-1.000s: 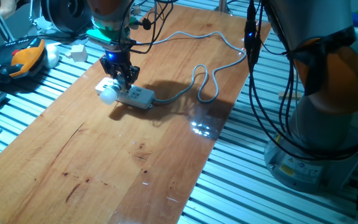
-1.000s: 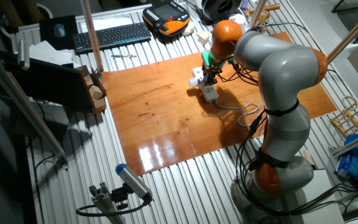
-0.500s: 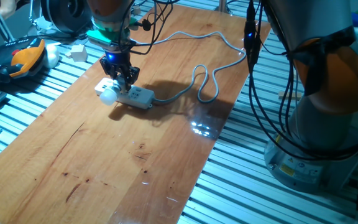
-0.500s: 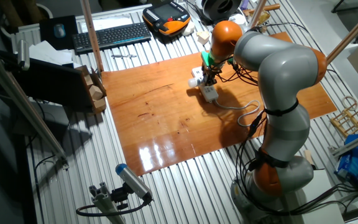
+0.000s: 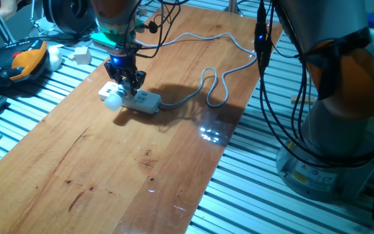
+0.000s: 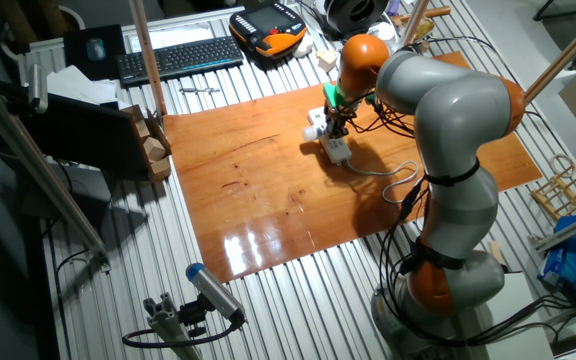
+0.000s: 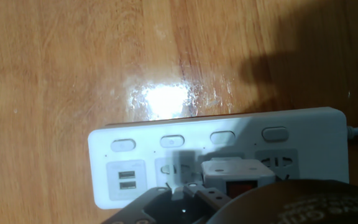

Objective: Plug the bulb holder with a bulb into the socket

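The socket (image 5: 143, 100) is a white power strip lying on the wooden board (image 5: 128, 162), and its grey cord (image 5: 213, 88) trails off to the right. The bulb holder with a bulb (image 5: 112, 97) sits near the strip's middle, its round bulb sticking out past the strip. My gripper (image 5: 126, 82) stands straight over it, shut on the holder's body. From the other fixed view, the gripper (image 6: 335, 124) is above the socket (image 6: 338, 149). The hand view shows the holder's red switch (image 7: 236, 185) over an outlet of the socket (image 7: 229, 146). The bulb is hidden there.
An orange and black pendant (image 5: 26, 60) and a white cube (image 5: 81, 53) lie off the board at the back left. A keyboard (image 6: 178, 58) is nearer the front. The arm's base (image 5: 333, 136) stands to the right, with black cables (image 5: 265, 78) hanging over the board's edge.
The gripper and the bulb have hardly moved over the strip. The strip and cord have stayed put.
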You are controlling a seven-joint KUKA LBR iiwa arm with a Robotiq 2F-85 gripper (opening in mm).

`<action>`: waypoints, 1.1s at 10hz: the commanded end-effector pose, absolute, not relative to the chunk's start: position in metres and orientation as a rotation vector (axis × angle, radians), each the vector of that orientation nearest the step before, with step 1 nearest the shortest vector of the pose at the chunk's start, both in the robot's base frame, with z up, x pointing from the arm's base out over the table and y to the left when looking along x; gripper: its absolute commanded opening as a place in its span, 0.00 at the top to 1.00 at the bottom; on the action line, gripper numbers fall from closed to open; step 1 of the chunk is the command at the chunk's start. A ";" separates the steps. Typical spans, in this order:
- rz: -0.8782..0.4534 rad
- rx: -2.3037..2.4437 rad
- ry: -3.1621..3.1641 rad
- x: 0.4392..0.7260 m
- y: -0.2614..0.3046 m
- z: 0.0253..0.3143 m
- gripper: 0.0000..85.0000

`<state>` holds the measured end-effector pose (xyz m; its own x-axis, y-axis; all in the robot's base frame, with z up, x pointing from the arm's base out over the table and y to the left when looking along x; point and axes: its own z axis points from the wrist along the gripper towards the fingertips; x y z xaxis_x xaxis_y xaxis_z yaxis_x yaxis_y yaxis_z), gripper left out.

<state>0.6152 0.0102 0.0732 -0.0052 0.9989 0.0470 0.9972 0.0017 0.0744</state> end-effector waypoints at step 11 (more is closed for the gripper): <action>0.119 2.194 2.220 0.616 0.012 0.069 1.00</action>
<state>0.6161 0.0119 0.0697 -0.0133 0.9990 0.0417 0.9977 0.0105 0.0665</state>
